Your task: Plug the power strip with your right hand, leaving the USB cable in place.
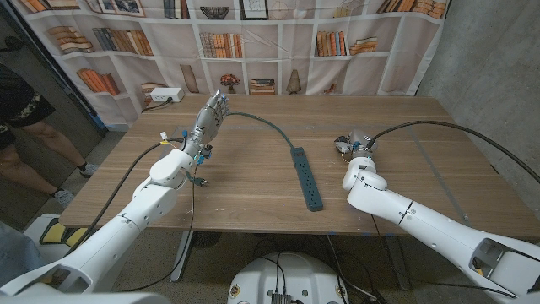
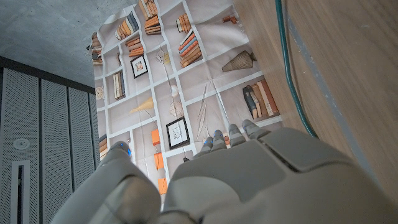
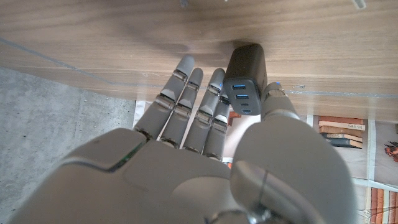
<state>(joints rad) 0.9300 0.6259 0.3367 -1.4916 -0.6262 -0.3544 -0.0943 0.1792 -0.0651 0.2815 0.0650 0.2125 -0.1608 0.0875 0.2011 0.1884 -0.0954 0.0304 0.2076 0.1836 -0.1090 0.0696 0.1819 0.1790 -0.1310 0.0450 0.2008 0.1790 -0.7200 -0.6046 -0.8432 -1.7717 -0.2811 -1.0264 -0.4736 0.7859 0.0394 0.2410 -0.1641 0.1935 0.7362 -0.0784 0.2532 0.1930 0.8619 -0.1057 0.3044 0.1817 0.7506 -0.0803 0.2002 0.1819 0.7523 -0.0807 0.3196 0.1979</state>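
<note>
Right robot hand (image 1: pixel 353 144) grasps a black boxy USB charger (image 3: pixel 246 78) with blue ports between thumb and fingers, just above the wooden worktop (image 1: pixel 253 181). Left robot hand (image 1: pixel 208 116) is raised, released, fingers straight and together. Between them a dark green power strip (image 1: pixel 307 177), long and narrow, lies flat mid-worktop, its long axis running near to far, its green cord (image 1: pixel 257 119) curving off toward the left robot hand.

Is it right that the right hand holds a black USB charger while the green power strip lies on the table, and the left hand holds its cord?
Not quite: the left hand is raised, open and empty, as the head view shows. The right hand does hold the black USB charger, and the green power strip lies on the table.
</note>
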